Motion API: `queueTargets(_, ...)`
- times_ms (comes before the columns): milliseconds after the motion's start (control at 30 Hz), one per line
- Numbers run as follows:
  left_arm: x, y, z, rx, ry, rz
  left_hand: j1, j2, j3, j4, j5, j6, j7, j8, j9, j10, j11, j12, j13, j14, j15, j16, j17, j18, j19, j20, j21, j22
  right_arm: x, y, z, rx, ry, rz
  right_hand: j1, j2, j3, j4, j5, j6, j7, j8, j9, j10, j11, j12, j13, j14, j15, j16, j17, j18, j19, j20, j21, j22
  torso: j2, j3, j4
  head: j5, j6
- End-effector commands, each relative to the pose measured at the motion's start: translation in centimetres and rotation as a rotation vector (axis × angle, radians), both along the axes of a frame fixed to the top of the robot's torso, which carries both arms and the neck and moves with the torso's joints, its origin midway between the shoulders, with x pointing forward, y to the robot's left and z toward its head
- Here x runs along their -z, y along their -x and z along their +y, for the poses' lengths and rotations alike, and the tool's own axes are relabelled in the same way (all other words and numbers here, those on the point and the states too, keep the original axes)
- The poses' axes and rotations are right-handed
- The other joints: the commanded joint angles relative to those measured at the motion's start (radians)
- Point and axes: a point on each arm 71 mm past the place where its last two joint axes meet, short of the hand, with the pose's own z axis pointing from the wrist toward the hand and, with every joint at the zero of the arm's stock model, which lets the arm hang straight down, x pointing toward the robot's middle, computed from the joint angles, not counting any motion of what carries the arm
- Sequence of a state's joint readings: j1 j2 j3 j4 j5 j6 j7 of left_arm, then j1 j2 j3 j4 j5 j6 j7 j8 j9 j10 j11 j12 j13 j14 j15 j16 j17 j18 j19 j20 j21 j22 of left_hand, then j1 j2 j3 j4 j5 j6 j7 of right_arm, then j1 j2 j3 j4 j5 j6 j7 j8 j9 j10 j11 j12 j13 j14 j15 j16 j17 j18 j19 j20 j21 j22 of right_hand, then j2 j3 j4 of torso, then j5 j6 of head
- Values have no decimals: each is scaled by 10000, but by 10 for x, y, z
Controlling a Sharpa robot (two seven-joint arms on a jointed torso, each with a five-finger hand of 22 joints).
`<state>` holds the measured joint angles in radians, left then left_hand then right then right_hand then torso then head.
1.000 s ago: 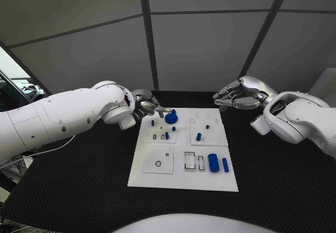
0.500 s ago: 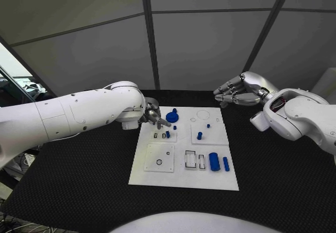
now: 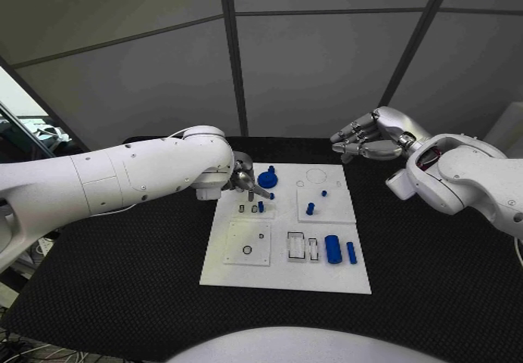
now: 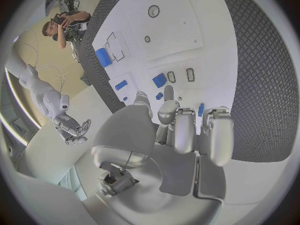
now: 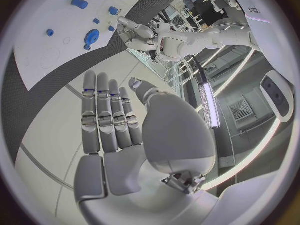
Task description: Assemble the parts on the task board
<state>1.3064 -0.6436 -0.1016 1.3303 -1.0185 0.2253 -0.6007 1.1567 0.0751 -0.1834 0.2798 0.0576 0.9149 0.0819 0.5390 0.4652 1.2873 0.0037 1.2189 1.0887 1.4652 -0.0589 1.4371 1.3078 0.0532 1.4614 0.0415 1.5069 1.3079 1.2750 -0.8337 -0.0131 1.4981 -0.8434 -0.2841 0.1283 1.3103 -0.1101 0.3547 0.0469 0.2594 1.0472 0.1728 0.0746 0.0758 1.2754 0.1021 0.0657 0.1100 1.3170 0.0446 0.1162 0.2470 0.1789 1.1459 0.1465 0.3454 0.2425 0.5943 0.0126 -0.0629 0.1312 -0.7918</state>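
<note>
The white board (image 3: 286, 280) lies mid-table, small blue parts (image 3: 332, 249) scattered on it (some upright). Left hand (image 3: 249, 184) hovers over it, grip unclear; right hand (image 3: 365, 144) empty, fingers apart.

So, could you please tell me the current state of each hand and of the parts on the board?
Left hand: low over the board's far left, fingers among the small parts; grip unclear.
Right hand: raised beyond the board's far right corner, empty, fingers straight.
Board: flat on the table.
Disc: on the board, far end.
Cylinder: lying on the board.
</note>
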Motion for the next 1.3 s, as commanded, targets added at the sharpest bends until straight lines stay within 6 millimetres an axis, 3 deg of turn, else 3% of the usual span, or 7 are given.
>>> queueTargets(33, 0, -1, -2, -25, -107, 67, -36, 7, -52, -16, -32, 5, -84, 71, 30, 38, -30, 43, -9, 630, -45, 27, 1153, -312, 698, 7, 44, 1512, -2, -1, 1, 35, 29, -113, -7, -85, -57, -9, 41, -20, 61, -35, -11, -67, 22, 2, -17, 36, 25, -69, 13, 26, 91, 0, -52, -19, 1, 10, 1, -3, -30)
queueTargets(1000, 15, -4, -9, 118, -340, 671, 237, 120, 42, -142, 2, -112, -82, 160, 229, -22, -31, 33, -17, 630, -49, 22, 1158, -313, 694, 2, 46, 1522, 0, -1, 7, -34, 164, 69, 11, -80, -100, -29, 279, -113, 96, -43, -21, -175, 58, 17, -95, -46, 60, -141, 47, 18, 71, 23, -158, -85, 14, 15, 20, -21, -143)
queueTargets(1300, 18, -4, -11, 105, -278, 804, 594, 210, 286, -385, 6, -192, -90, 257, 435, -32, -40, 50, 15, 631, -56, 17, 1162, -315, 694, -5, 53, 1542, 0, -1, 8, -27, 163, 67, 16, -57, -96, -27, 347, -123, 101, -39, -20, -191, 65, 22, -110, -61, 66, -155, 55, 17, 69, 27, -178, -98, 9, 21, 27, -34, -170)
